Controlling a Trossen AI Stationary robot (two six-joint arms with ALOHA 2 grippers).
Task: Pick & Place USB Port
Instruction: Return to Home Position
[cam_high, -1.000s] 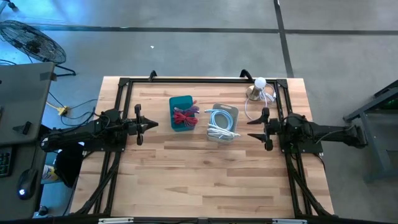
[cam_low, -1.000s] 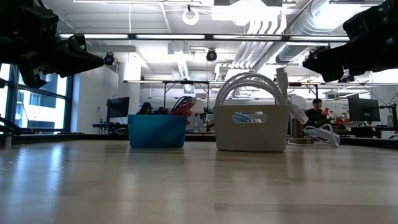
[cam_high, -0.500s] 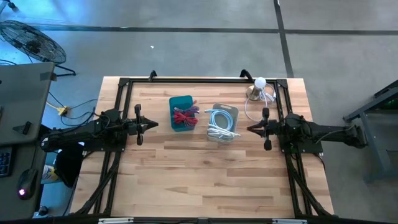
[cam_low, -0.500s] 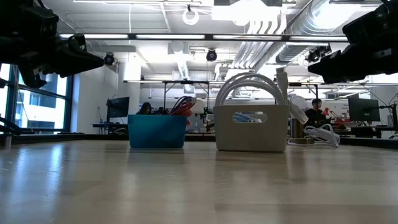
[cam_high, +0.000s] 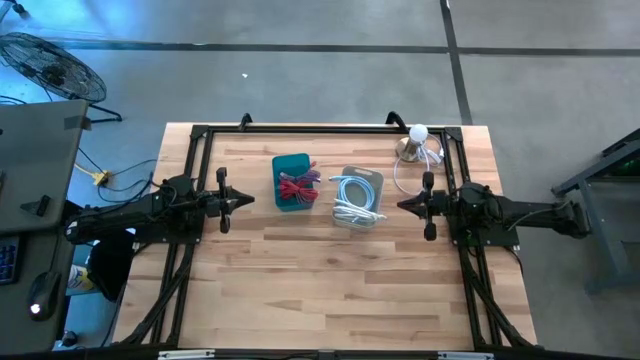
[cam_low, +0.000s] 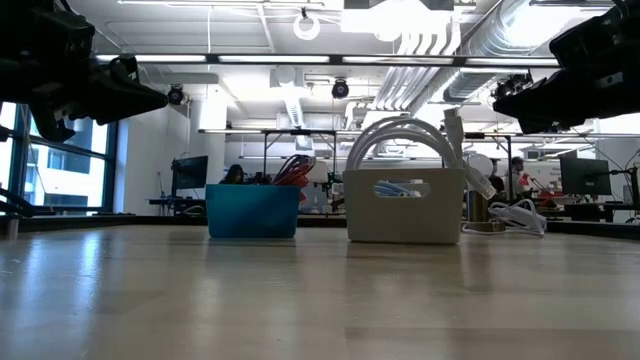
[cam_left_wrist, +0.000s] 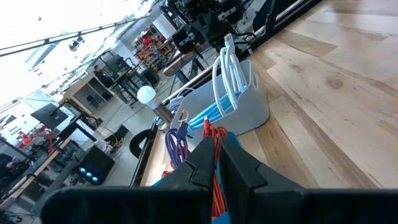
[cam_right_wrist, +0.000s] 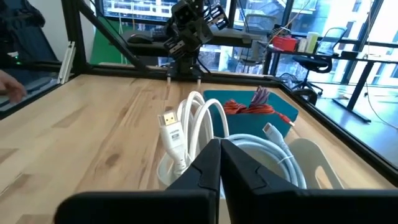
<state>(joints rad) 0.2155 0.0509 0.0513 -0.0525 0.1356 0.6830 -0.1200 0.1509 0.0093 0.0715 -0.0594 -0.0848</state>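
A blue bin (cam_high: 292, 182) holds red and purple cables (cam_left_wrist: 214, 134). Beside it on its right, a pale grey bin (cam_high: 358, 198) holds coiled white cables (cam_right_wrist: 199, 124), one of which ends in a flat plug (cam_right_wrist: 171, 127). I cannot pick out a USB port among them. My left gripper (cam_high: 250, 200) hangs shut and level, left of the blue bin and above the table. My right gripper (cam_high: 400, 206) hangs shut and level, right of the grey bin, with nothing between its fingers (cam_right_wrist: 211, 158).
A small lamp with a white ball (cam_high: 415, 142) stands at the far right, and a loose white cable (cam_high: 400, 175) lies beside it. A black frame (cam_high: 300, 128) runs round the table. The near half of the wooden table (cam_high: 330, 290) is bare wood.
My right gripper has shut on nothing while staying in place beside the grey bin. The bins and cables have not moved.
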